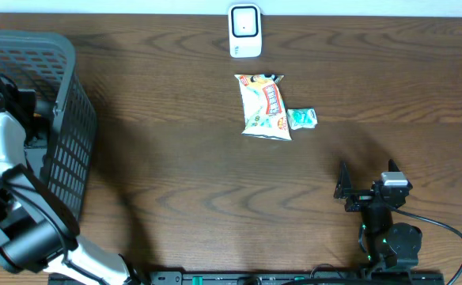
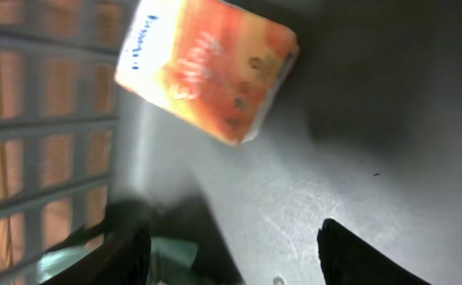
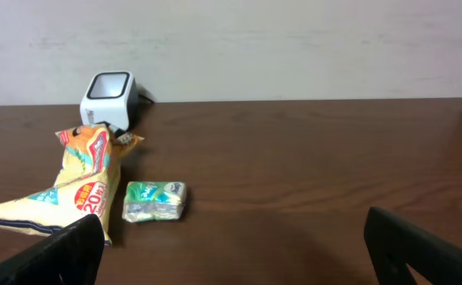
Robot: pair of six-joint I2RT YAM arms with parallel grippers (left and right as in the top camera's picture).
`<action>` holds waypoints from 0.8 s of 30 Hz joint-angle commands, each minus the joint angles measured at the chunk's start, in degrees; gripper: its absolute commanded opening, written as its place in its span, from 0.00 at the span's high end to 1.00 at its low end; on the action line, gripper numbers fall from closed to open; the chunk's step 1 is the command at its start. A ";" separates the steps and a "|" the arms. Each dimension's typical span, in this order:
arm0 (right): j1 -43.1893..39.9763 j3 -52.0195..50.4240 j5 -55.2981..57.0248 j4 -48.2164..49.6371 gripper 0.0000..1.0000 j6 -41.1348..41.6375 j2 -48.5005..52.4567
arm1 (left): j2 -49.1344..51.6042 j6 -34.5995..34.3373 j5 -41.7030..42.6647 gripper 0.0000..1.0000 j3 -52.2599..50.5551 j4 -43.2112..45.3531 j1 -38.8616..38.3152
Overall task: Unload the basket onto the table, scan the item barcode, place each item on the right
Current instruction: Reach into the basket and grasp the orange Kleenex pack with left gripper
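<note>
Dark wood table (image 1: 176, 174) fills the overhead view, which shows the grey basket (image 1: 65, 119) cut off by the left edge, with the left arm (image 1: 1, 142) reaching down into it. Only the left wrist view looks inside: an orange packet (image 2: 207, 67) lies in the basket ahead of the left tool (image 2: 235, 261), apart from it, and the tool's fingers stand partly spread over bare floor, holding nothing. The right wrist view shows the right tool (image 3: 239, 261) spread wide and empty, low over the table; a snack bag (image 3: 73, 186) and a small green packet (image 3: 154, 201) lie ahead to its left, side by side, and the white scanner (image 3: 108, 95) stands just beyond the bag.
</note>
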 commanded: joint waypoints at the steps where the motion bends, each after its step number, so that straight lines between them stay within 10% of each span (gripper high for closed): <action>1: -0.24 -0.11 0.09 -0.24 0.01 0.39 -0.20 | 2.23 7.08 0.50 0.35 0.46 1.20 -0.02; 24: -0.24 -0.11 0.09 -0.24 0.01 0.37 -0.20 | 11.65 10.58 0.55 0.41 0.46 17.22 -2.19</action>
